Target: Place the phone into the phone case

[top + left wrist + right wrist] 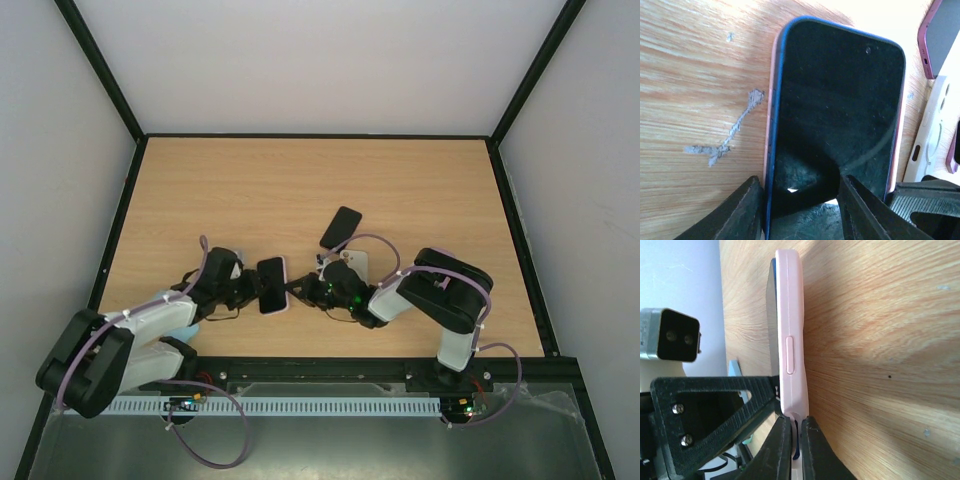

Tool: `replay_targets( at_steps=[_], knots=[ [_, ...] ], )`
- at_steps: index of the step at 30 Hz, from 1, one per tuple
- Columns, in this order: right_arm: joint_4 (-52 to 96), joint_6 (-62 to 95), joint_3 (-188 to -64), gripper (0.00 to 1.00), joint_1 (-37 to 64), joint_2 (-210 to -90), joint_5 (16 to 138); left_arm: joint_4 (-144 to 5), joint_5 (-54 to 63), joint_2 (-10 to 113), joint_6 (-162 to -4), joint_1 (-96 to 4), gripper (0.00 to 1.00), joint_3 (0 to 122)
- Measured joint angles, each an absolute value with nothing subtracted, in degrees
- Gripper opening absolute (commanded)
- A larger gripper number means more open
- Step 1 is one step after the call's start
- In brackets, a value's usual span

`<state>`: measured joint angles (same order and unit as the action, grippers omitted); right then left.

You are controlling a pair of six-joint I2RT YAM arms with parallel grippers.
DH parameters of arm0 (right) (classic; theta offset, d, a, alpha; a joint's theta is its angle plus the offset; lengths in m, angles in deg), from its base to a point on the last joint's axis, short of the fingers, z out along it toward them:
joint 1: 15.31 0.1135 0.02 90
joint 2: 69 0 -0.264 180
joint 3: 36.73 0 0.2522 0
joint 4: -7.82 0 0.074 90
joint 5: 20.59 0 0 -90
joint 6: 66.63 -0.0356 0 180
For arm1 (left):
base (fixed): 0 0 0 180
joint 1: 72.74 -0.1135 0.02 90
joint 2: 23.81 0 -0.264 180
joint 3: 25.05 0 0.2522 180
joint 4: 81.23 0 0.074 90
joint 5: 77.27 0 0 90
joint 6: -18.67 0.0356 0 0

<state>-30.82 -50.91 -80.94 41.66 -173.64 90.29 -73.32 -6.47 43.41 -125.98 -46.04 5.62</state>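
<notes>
The phone (pixel 272 285) lies screen up near the table's front, its dark screen (pixel 840 110) and blue rim sitting in a pink phone case (pixel 771 100). My left gripper (pixel 250 290) is at the phone's left side. Its jaws (pixel 802 200) are apart: one finger (pixel 747 210) beside the phone's left edge, the other finger (pixel 860 210) over the screen. My right gripper (pixel 298 291) comes from the right and is pinched (pixel 796 435) on the edge of the pink case (pixel 790 315), with the phone's blue rim (pixel 771 315) between the fingers.
A dark maroon case (pixel 340 228) lies behind the phone, also in the left wrist view (pixel 940 35). A white case (pixel 355 265) lies beside the right arm, also in the left wrist view (pixel 932 135). Grey scuffs (pixel 730 135) mark the wood. A black frame (pixel 120 230) rims the table.
</notes>
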Motion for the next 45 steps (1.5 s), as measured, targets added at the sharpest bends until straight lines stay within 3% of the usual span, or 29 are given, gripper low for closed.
replay_targets(
  at_steps=[5, 10, 18, 27, 32, 40, 45],
  knots=[
    [-31.3, -50.1, -80.9, 0.02, 41.1, -173.6, 90.4, -73.4, -8.1, 41.3, -126.6, -46.0, 0.48, 4.4],
    [-31.4, -50.0, -80.9, 0.14, 40.7, -173.6, 90.4, -73.1, -8.9, 41.0, -127.1, -46.0, 0.38, 4.4],
    [-31.6, -49.0, -81.4, 0.23, 40.1, -174.6, 92.6, -72.5, -9.4, 42.1, -126.5, -46.0, 0.35, 4.4],
    [-32.2, -47.5, -81.9, 0.21, 39.4, -177.9, 95.3, -72.3, -9.7, 41.6, -123.6, -46.0, 0.44, 4.5],
    [-31.9, -46.8, -81.9, 0.2, 39.4, -177.9, 96.3, -71.1, -9.4, 41.2, -122.5, -46.0, 0.56, 5.1],
    [-32.9, -47.3, -82.1, 0.2, 40.2, -177.9, 98.1, -63.9, -4.9, 41.1, -120.6, -45.6, 0.61, 9.5],
    [-36.0, -48.9, -82.2, 0.2, 40.3, -178.2, 98.3, -62.0, -3.0, 41.1, -119.7, -45.6, 0.57, 11.1]
  ],
)
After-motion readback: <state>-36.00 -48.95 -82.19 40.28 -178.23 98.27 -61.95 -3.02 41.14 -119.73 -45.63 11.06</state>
